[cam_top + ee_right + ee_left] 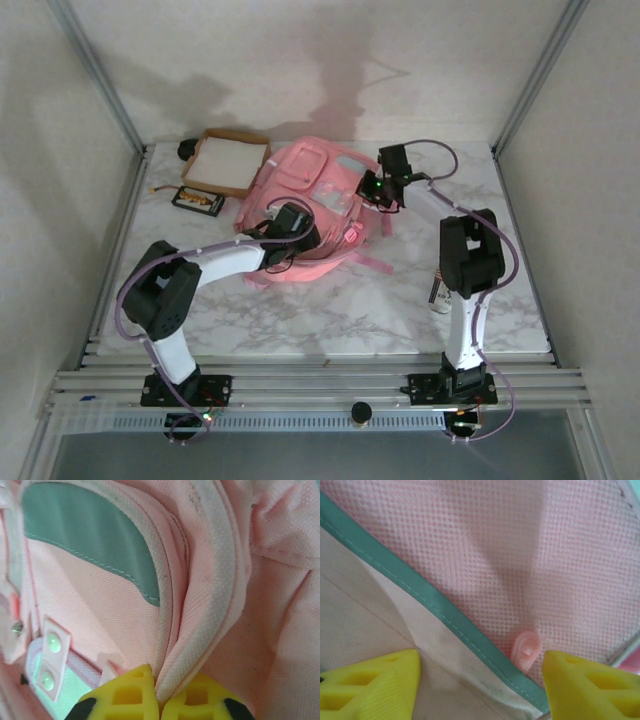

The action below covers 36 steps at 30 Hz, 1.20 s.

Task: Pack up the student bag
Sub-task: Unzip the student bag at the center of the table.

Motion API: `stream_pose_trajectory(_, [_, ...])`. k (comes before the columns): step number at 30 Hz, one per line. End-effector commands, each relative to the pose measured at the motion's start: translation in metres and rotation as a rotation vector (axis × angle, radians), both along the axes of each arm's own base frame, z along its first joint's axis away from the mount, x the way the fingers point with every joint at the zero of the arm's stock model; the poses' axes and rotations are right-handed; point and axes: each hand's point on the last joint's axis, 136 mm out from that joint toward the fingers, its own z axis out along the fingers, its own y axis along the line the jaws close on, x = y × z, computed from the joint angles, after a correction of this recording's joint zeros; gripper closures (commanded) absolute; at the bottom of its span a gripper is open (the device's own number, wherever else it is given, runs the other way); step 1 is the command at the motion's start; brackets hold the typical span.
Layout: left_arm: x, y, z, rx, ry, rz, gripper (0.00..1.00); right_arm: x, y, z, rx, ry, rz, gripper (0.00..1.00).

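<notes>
At the middle of the counter lies the student bag, front pockets facing up, with a cardboard tray just beside its far left corner. Both arms are on the bag, and this looks like the opening step, before anything gets packed.

Over at the bag's right edge, the right gripper is pinched tight on a padded rim, a thick fold of coarse pink weave squeezed between the yellow fingertips. Beside that rim runs a smooth teal panel with neat stitching, and below it a tab with two pale snap studs.

On the bag's near left side, the left gripper hangs wide open, nothing in it, right above the fabric. Under it sits pink mesh, fine and honeycombed, edged by a teal binding running diagonally, with plain cream lining on the other side.

And there's the target, I'd say: a small rounded pink zip pull, glossy plastic, lying on the mesh against the binding. It sits much nearer one fingertip than the other, so the next move calls for a small sideways shift to centre it, then a gentle close. It's tiny and slick, so a sloppy pinch could grab mesh instead.
</notes>
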Motion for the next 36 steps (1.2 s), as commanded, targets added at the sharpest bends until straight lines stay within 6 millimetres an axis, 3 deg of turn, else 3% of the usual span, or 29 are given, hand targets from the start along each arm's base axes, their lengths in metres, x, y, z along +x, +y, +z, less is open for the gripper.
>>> stream_pose_trajectory(1, [0.023, 0.039, 0.0, 0.149, -0.05, 0.051, 0.35, -0.033, 0.002, 0.003, 0.053, 0.034, 0.003, 1.0])
stream_pose_trajectory(5, [0.038, 0.057, 0.013, 0.18, -0.087, 0.034, 0.34, -0.071, 0.0, 0.011, 0.118, 0.044, -0.029, 1.0])
stream_pose_trajectory(8, [0.032, 0.046, 0.038, 0.151, -0.125, -0.048, 0.31, -0.102, 0.004, 0.018, 0.21, 0.053, -0.077, 1.0])
stream_pose_trajectory(13, [-0.017, 0.017, 0.097, -0.008, -0.218, -0.088, 0.3, -0.127, 0.016, 0.039, 0.342, 0.037, -0.147, 1.0])
stream_pose_trajectory(17, [-0.061, -0.02, 0.12, -0.131, -0.174, -0.146, 0.34, -0.128, 0.022, 0.057, 0.429, 0.034, -0.194, 1.0])
stream_pose_trajectory(19, [-0.084, -0.044, 0.12, -0.138, -0.127, -0.207, 0.34, -0.127, 0.022, 0.067, 0.461, 0.027, -0.221, 1.0])
stream_pose_trajectory(23, [-0.111, -0.078, 0.106, -0.164, -0.015, -0.288, 0.37, -0.122, 0.019, 0.086, 0.483, -0.01, -0.275, 1.0])
stream_pose_trajectory(27, [-0.126, -0.093, 0.1, -0.196, 0.006, -0.308, 0.42, -0.122, 0.016, 0.091, 0.531, -0.012, -0.318, 1.0])
stream_pose_trajectory(33, [-0.13, -0.125, 0.093, -0.298, 0.051, -0.329, 0.51, -0.118, 0.017, 0.109, 0.545, -0.053, -0.333, 1.0])
stream_pose_trajectory(36, [-0.119, -0.124, 0.092, -0.284, 0.047, -0.266, 0.57, -0.118, 0.015, 0.11, 0.554, -0.057, -0.342, 1.0])
